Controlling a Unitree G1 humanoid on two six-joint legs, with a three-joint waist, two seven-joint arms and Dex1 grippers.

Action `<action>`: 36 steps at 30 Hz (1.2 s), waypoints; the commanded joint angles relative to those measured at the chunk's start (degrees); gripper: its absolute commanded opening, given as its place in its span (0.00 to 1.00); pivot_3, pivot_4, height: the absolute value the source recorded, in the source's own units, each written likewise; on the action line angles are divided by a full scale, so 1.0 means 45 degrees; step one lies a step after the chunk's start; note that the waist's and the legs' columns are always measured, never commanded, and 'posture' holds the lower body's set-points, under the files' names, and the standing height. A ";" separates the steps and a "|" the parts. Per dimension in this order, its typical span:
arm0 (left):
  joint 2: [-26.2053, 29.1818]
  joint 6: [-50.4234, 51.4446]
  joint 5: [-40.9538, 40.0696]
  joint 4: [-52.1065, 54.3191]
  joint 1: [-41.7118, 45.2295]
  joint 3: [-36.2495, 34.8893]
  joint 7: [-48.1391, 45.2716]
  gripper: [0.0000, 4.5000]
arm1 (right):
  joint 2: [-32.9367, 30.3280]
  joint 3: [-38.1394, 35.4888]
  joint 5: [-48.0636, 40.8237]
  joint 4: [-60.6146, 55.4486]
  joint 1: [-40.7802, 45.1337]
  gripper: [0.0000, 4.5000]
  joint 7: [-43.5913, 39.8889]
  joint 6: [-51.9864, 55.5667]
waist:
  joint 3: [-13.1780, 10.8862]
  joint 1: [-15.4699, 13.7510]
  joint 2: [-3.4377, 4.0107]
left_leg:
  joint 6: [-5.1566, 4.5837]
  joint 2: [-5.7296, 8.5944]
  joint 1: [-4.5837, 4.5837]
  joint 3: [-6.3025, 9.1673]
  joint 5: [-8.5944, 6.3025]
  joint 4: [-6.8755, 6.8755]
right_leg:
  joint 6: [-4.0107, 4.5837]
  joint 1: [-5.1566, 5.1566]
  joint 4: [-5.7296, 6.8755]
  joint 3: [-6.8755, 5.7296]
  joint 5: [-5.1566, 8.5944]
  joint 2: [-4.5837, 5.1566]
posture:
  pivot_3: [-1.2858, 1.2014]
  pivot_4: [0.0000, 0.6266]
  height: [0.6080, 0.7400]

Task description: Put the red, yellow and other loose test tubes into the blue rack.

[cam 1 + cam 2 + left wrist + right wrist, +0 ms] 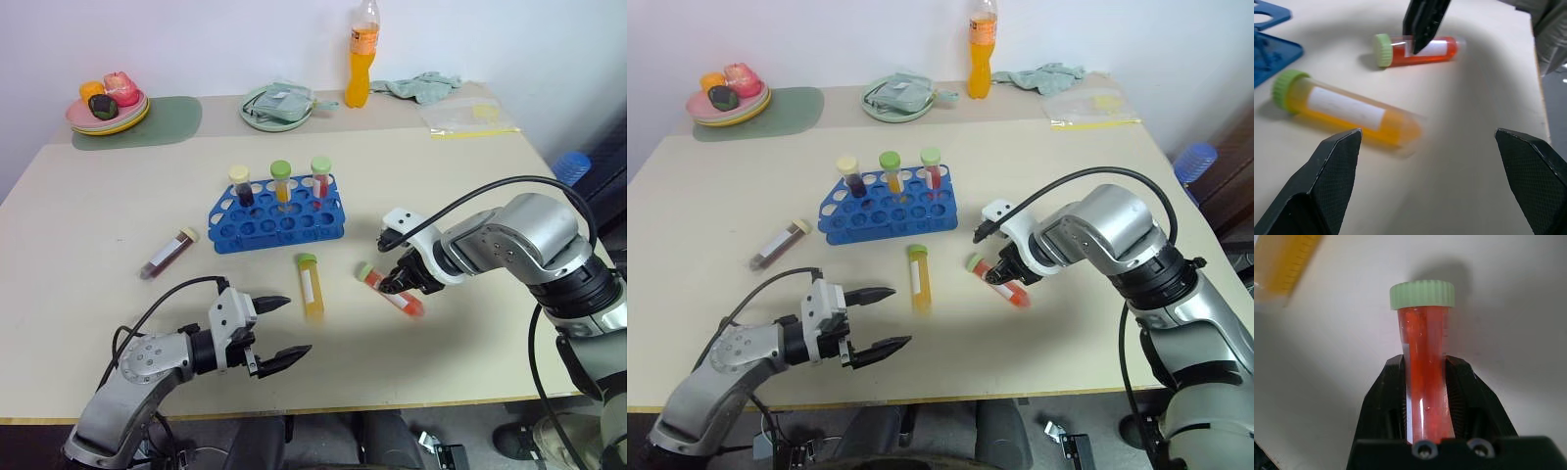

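Observation:
The red test tube, green-capped, lies on the table right of the blue rack. My right gripper points down and is shut on it, its fingers clamping the tube's sides. A yellow test tube with a green cap lies just in front of the rack. A dark red tube lies left of the rack. Three capped tubes stand in the rack's back row. My left gripper hovers open near the table's front edge, pointing toward the yellow tube, with nothing between its fingers.
At the back stand stacked plates with fruit on a green mat, a green plate with a cloth, an orange drink bottle, a crumpled cloth and a plastic bag.

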State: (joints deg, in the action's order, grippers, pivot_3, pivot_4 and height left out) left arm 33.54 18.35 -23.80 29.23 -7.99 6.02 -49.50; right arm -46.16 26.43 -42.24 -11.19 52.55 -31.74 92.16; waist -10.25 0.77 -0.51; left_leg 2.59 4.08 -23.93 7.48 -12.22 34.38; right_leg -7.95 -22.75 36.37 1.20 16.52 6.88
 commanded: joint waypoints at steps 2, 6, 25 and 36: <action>-0.0206 -0.0424 -0.0017 -0.0023 -0.0046 -0.0121 0.0136 1.00 | -0.0144 -0.1248 -0.0173 -0.1033 0.0055 0.14 -0.0018 -0.0527 | 0.0000 -0.0001 0.0001 | 0.0000 0.0000 0.0000 -0.0003 0.0000 0.0003 | 0.0000 0.0000 0.0003 0.0000 0.0000 -0.0001 | 0.52 0.24 1.00; -0.0591 -0.0340 -0.0586 -0.0363 -0.0095 -0.1041 0.0604 1.00 | 0.1148 -0.4452 0.0658 -0.3025 -0.2000 0.14 0.0147 -0.5738 | 0.0005 -0.0005 -0.0007 | -0.0001 -0.0002 -0.0014 -0.0004 0.0000 0.0021 | -0.0001 -0.0002 0.0008 -0.0012 0.0000 -0.0010 | 0.52 0.24 1.00; -0.3244 -0.1109 0.0185 -0.2249 0.1989 -0.3136 0.5001 1.00 | 1.0806 -0.4200 0.7520 0.4051 -0.4908 0.14 0.4635 -2.1246 | 0.0012 0.0076 0.0000 | 0.0031 0.0005 0.0034 0.0011 0.0016 0.0151 | 0.0001 -0.0005 0.0204 0.0031 0.0002 -0.0027 | 0.52 0.24 1.00; -0.3057 0.0658 -0.0111 -0.0482 0.2222 -0.3033 0.5861 1.00 | 1.0975 -0.4267 0.7786 0.5327 -0.5178 0.14 0.4396 -2.1656 | 0.0013 0.0097 0.0004 | 0.0030 0.0003 0.0037 0.0016 0.0016 0.0145 | 0.0003 -0.0005 0.0206 0.0032 0.0003 -0.0035 | 0.52 0.24 1.00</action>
State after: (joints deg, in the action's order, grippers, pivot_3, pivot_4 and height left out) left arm 19.32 20.92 -23.61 24.70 1.12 -7.53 -23.47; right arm 2.16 7.23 -7.51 13.22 28.92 -11.89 -4.12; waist -10.20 1.20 -0.50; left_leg 2.72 4.09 -23.76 7.55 -12.15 35.04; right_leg -7.93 -22.77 37.30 1.34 16.53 6.73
